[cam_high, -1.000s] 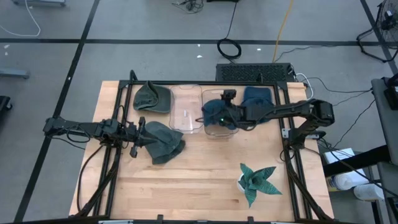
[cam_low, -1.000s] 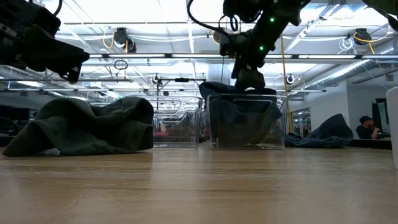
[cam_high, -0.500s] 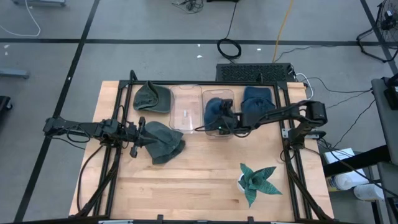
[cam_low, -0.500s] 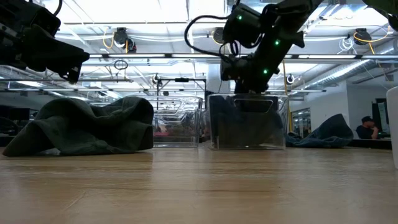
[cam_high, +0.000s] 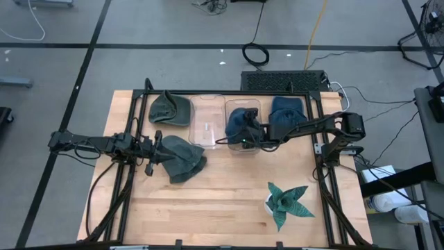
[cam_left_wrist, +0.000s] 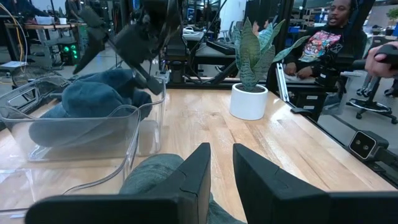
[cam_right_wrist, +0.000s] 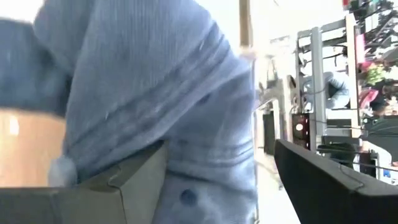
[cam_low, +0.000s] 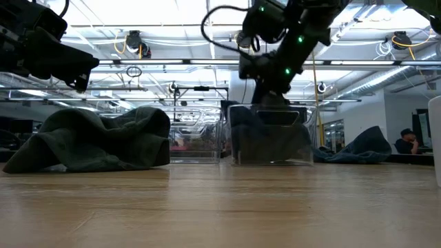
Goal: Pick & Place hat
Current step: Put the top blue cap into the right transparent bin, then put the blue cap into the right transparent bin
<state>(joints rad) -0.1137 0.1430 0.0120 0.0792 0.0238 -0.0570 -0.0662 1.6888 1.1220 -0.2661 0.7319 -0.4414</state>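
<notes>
A blue hat (cam_high: pixel 241 122) lies inside the right clear bin (cam_high: pixel 233 144), bunched up. My right gripper (cam_high: pixel 252 132) hangs over that bin, open. In its wrist view the blue hat (cam_right_wrist: pixel 155 81) fills the space ahead of the gripper (cam_right_wrist: pixel 221 149). My left gripper (cam_high: pixel 157 149) waits at the left edge of a dark green hat (cam_high: pixel 183 157) that lies slumped on the table. It is open by a narrow gap (cam_left_wrist: pixel 221 163), and the low view shows it (cam_low: pixel 52 55) above that hat (cam_low: pixel 96 141). My right gripper stands open over the blue hat in the bin, pointing down into it. The cloth (cam_right_wrist: pixel 146 134) lies right beside one finger (cam_right_wrist: pixel 124 180); I cannot tell whether it touches. The hat rests in the bin.
A second clear bin (cam_high: pixel 207 125) stands left of the first. Another green hat (cam_high: pixel 169 109) lies at the far left and another blue hat (cam_high: pixel 285 110) at the far right. A potted plant (cam_high: pixel 286 201) stands near right. People sit beyond the table (cam_left_wrist: pixel 326 37).
The blue hat, a second ago heaped above the bin's rim under my right gripper, has dropped down inside the bin. My right gripper has come down toward the bin's near side and is still moving.
</notes>
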